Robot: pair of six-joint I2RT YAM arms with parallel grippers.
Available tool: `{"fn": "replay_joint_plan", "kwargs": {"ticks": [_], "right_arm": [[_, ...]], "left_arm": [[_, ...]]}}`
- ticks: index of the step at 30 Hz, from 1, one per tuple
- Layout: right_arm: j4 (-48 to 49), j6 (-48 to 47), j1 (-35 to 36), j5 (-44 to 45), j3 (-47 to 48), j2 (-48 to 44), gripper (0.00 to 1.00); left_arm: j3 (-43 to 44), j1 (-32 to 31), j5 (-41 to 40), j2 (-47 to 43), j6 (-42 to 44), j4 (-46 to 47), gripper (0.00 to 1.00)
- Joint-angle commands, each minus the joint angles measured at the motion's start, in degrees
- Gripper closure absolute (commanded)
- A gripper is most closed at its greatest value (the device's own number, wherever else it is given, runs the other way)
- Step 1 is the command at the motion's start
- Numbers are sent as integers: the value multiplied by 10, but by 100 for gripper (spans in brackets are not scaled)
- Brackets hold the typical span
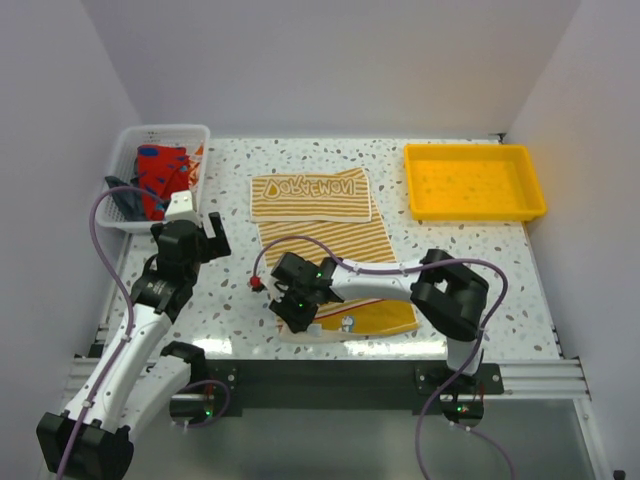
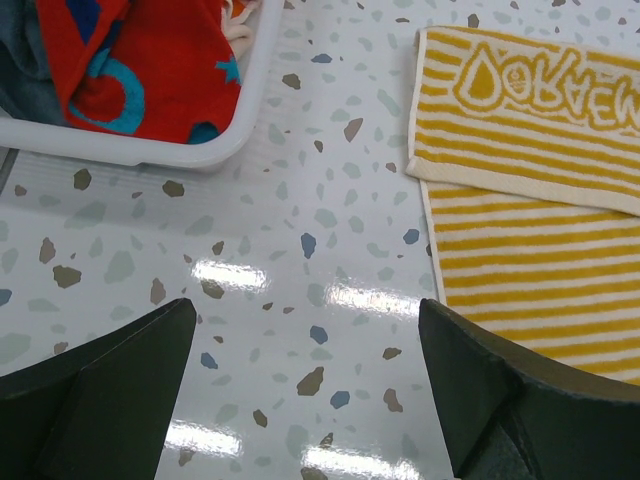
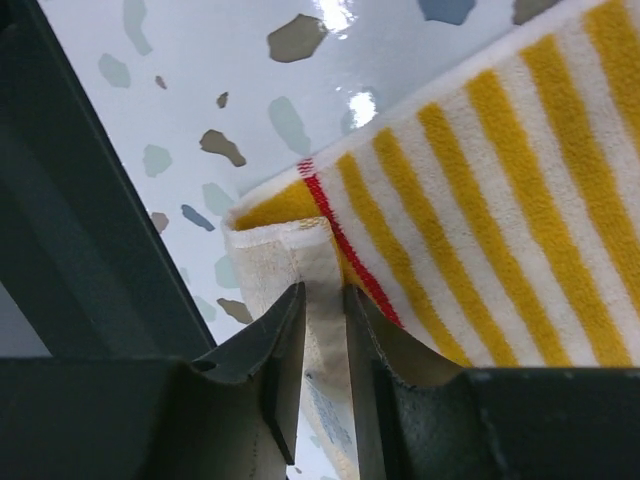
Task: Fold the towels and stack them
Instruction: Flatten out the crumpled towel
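A folded tan-and-white striped towel lies at the table's middle back; it also shows in the left wrist view. The towel's unfolded part lies spread in front of its folded far end, its near part orange with a printed face. My right gripper is shut on this towel's near left corner, pinching the white hem between both fingers. My left gripper is open and empty above bare table, left of the towel. More towels, red with teal marks, sit in the white basket.
The white mesh basket stands at the back left; its rim shows in the left wrist view. A yellow plastic tray stands at the back right. The table's near edge runs just below the right gripper.
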Motion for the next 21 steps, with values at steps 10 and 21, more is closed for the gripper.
{"fn": "replay_joint_plan", "kwargs": {"ticks": [10, 21], "right_arm": [[-19, 3, 45, -21, -2, -46, 87], [-70, 8, 111, -83, -2, -37, 73]], "left_arm": [[5, 4, -14, -6, 12, 23, 2], [4, 4, -5, -5, 12, 21, 2]]}}
